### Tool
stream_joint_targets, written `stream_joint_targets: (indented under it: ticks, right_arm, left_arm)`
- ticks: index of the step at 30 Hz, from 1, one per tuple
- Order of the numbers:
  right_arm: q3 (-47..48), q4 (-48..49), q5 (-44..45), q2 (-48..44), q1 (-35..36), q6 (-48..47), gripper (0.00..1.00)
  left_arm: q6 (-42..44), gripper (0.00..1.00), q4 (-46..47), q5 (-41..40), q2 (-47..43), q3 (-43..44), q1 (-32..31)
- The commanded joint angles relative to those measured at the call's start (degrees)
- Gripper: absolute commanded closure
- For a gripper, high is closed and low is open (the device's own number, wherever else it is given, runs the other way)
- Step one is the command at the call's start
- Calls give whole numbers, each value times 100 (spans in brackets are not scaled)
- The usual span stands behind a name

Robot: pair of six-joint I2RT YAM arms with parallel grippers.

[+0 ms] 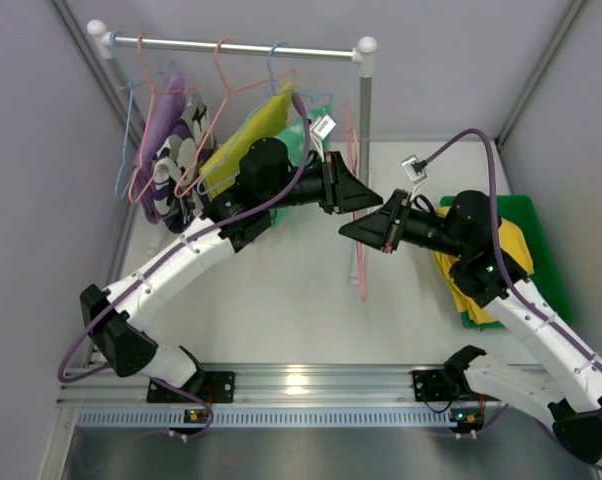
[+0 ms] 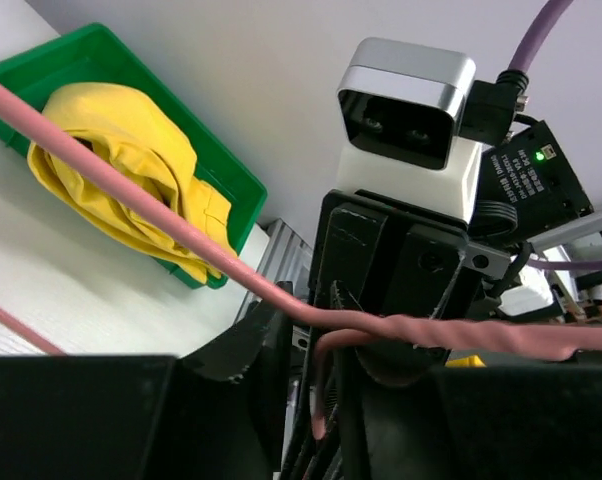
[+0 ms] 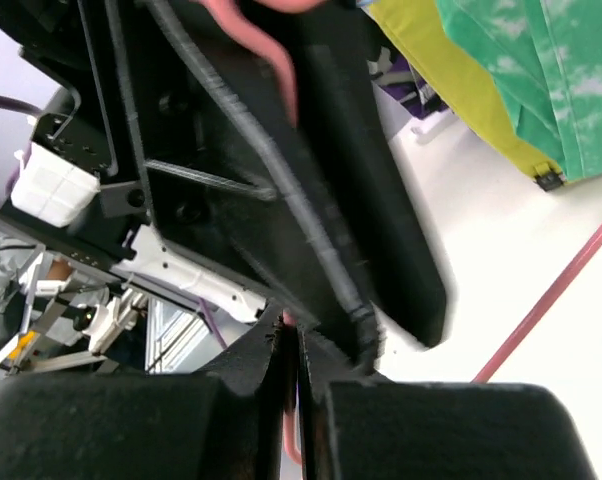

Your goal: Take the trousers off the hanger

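while left fingers and right fingers clench one pink hanger, two trousers hang.

Bright even light, blurred wrist foregrounds

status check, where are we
Right fingers shut on bare pink hanger; left fingers there too, grip unclear. Yellow trousers in green bin; olive-yellow pair, mint green pair on rail. No obstruction seen.

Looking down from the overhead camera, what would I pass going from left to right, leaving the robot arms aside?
lilac garment → olive-yellow trousers → mint green trousers → pink hanger → yellow trousers in the green tray
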Motion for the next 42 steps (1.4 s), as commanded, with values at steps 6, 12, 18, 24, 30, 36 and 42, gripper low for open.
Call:
stream_joint_targets:
  ticks: [6,12,18,24,30,36,42]
  right_arm:
    - [508,969,-105,-217,63,491,100]
    - [525,951,-114,-244,-52,676,100]
    - [429,889,-97,-287,-113,869,100]
    - [429,1424,-44,28,-254,1431,100]
    - [920,2112,175,713,-254,1679,100]
    - [1562,2085,378,1434,-412,1696,100]
    - [2142,2023,545,2005,-719,1967,100]
  left_arm:
    - [955,1,-352,-103,-527,-78,210]
    - [2148,1,-458,-40,-1107,-463,377]
    - [2784,1,-818,-462,-1538,-526,509]
    - [2949,1,-932,-577,-1872,-526,1264]
    - [3382,1,-1161,-990,-2135,-394,1467]
    - [3321,1,-1232,-1088,-2382,-333,1774]
    - [3066,1,-1214,-885,-2584,-263,2047]
